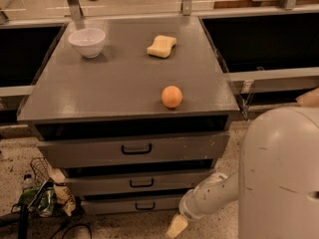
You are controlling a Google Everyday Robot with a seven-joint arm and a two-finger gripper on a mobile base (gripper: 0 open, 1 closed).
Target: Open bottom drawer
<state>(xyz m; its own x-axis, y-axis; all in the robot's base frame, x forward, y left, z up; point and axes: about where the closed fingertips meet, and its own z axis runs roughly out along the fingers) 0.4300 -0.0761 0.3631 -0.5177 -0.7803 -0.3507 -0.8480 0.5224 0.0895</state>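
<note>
Move the gripper [177, 226], low right of the bottom drawer [109, 205], grip state unclear, squarely onto its loop handle [145, 205].

No writing, label or number is legible. The robot's pale hand [177, 226] sits low, near the thin grey bottom drawer [144, 204].
</note>
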